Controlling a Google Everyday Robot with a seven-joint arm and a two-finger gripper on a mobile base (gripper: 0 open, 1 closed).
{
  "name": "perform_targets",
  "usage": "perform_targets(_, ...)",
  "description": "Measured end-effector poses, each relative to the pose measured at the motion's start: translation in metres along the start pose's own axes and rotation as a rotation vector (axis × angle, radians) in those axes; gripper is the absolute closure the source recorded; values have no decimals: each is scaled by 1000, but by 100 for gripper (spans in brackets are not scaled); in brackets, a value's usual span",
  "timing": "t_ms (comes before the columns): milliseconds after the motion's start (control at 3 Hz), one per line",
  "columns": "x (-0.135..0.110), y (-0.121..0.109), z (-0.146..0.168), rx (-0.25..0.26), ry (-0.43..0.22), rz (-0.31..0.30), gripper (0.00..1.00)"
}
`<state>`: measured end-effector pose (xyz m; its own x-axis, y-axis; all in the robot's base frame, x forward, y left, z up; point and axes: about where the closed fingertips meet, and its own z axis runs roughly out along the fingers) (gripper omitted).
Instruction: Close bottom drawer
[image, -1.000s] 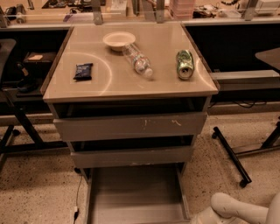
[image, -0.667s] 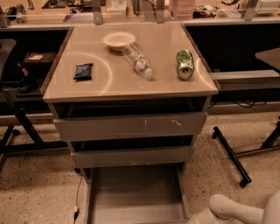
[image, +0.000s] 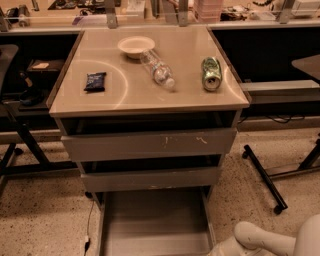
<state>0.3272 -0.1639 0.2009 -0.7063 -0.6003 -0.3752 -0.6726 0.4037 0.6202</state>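
The bottom drawer (image: 155, 222) stands pulled far out toward me at the foot of the grey cabinet. It is a long shallow empty tray, and its front lies at the lower edge of the view. Above it are the middle drawer front (image: 150, 178) and the widest top drawer front (image: 150, 144) with orange scratch marks, both slightly out. My white arm (image: 262, 240) shows at the bottom right, just right of the drawer's right rail. The gripper itself is out of view past the lower edge.
On the cabinet top (image: 190, 95) lie a white bowl (image: 136, 46), a clear bottle on its side (image: 157, 71), a green can (image: 211, 73) and a dark packet (image: 95, 81). A wheeled stand leg (image: 265, 180) is on the floor at the right, and a chair frame (image: 22, 140) at the left. A cable (image: 89, 227) hangs by the drawer's left side.
My white arm has crept slightly left, toward the drawer's right front corner. The drawers and the things on top have not moved.
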Motion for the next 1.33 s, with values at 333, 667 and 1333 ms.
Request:
perform_targets(333,0,0,0,0,0,0,81)
perform_targets(667,0,0,0,0,0,0,58)
perform_targets(1333,0,0,0,0,0,0,13)
